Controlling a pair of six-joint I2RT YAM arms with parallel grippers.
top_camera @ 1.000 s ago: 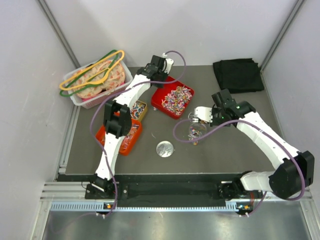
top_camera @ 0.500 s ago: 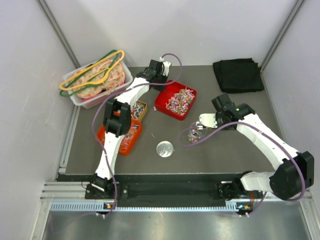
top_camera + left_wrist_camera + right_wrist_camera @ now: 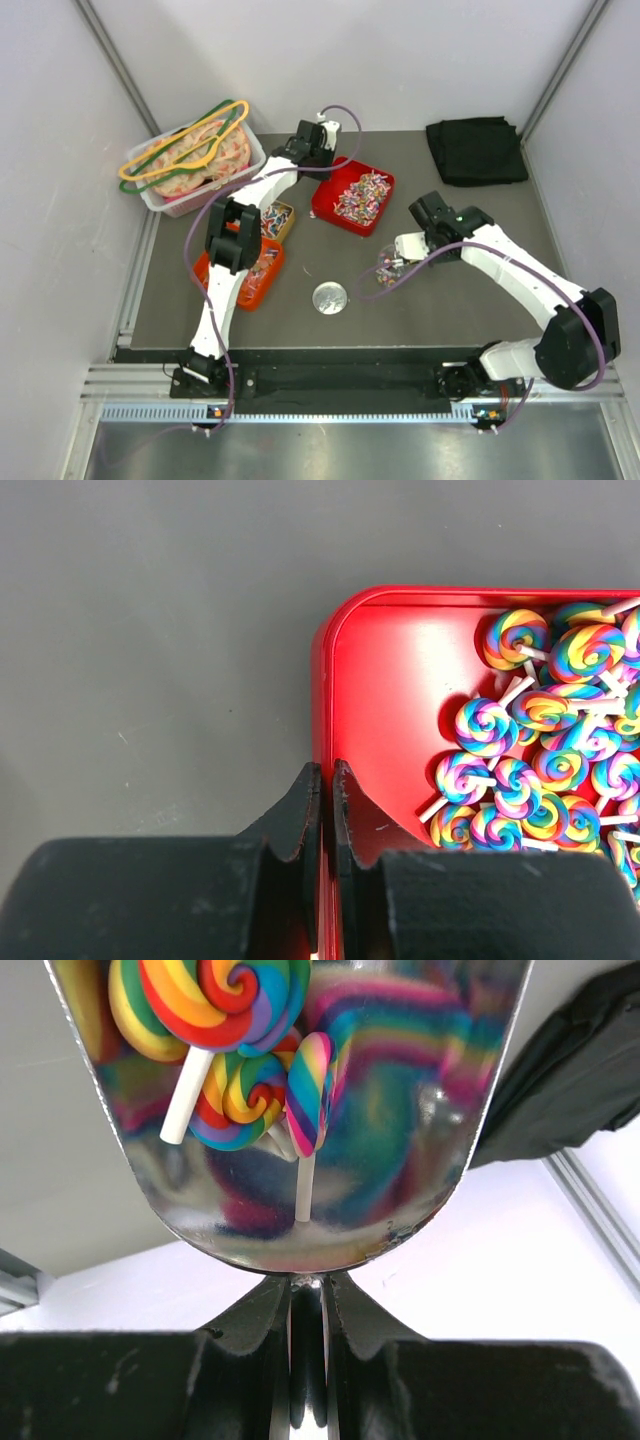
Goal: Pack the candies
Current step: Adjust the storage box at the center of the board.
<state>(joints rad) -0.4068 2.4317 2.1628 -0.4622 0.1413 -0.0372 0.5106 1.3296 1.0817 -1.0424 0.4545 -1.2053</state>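
At the bottom centre of the left wrist view we find the left jaws drawn almost together, pinching the near rim of the red tray (image 3: 322,670) — one finger outside it over the bench (image 3: 150,630), the other inside. The candies (image 3: 545,750), rainbow-swirl lollipops on white sticks, lie heaped in the tray toward the right of the frame, close to the inner finger but not touching it. Low in the right wrist view we see the right jaws clamped on the handle of a shiny scoop (image 3: 410,1190). A few more candies sit inside it, directly above the jaws. From the top view we place this scoop near centre frame, to the lower right of the red tray — apart from it.
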